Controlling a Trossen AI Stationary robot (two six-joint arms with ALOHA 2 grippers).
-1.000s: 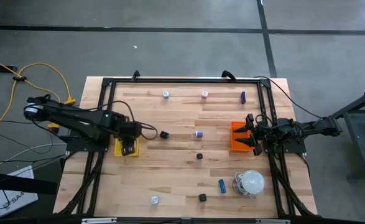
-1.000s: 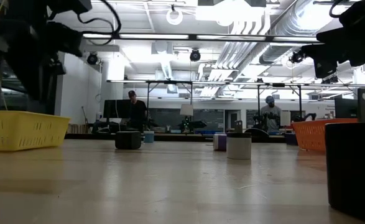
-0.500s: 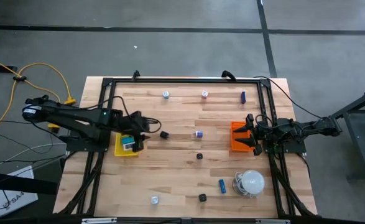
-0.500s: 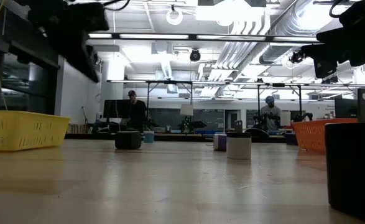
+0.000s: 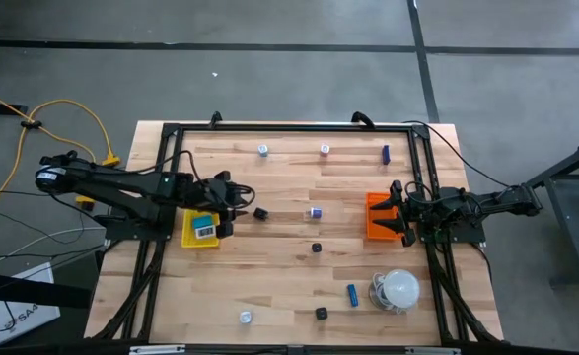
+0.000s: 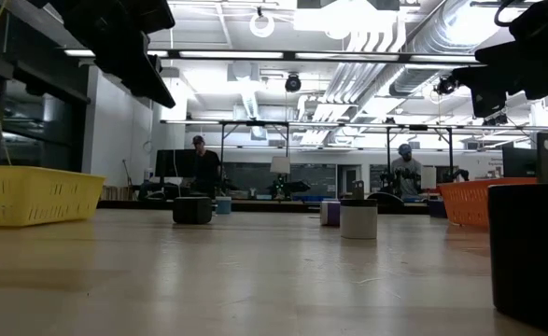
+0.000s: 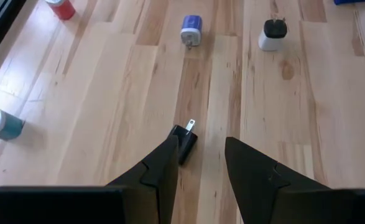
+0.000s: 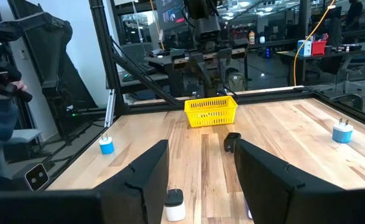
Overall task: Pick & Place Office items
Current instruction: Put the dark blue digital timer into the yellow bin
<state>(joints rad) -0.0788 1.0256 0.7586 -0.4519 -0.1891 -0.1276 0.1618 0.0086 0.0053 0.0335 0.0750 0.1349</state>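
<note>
My left gripper (image 5: pixel 236 203) is open and hangs above the table, right of the yellow tray (image 5: pixel 199 237). A pale blue piece (image 5: pixel 204 225) lies in that tray. A small black plug block (image 7: pixel 183 142) lies flat on the wood below and just ahead of the left fingers; it is also seen as the black block (image 5: pixel 260 212). Several other tiny pieces lie scattered: a blue plug (image 7: pixel 191 30), a white-and-black bit (image 7: pixel 271 37), a blue stick (image 5: pixel 352 294). My right gripper (image 5: pixel 399 212) is open and waits over the orange tray (image 5: pixel 373 227).
The white dome with its coiled cable (image 5: pixel 399 288) sits near the right front corner. A black frame (image 5: pixel 289 126) borders the table. A big black block (image 6: pixel 530 252) stands close to the low camera. People stand in the room beyond the table (image 6: pixel 199 163).
My left gripper has drawn away from above the yellow tray toward the table's right, toward the black block. The pale blue piece, hidden under the gripper a second ago, now shows lying in the tray. The right arm has kept still.
</note>
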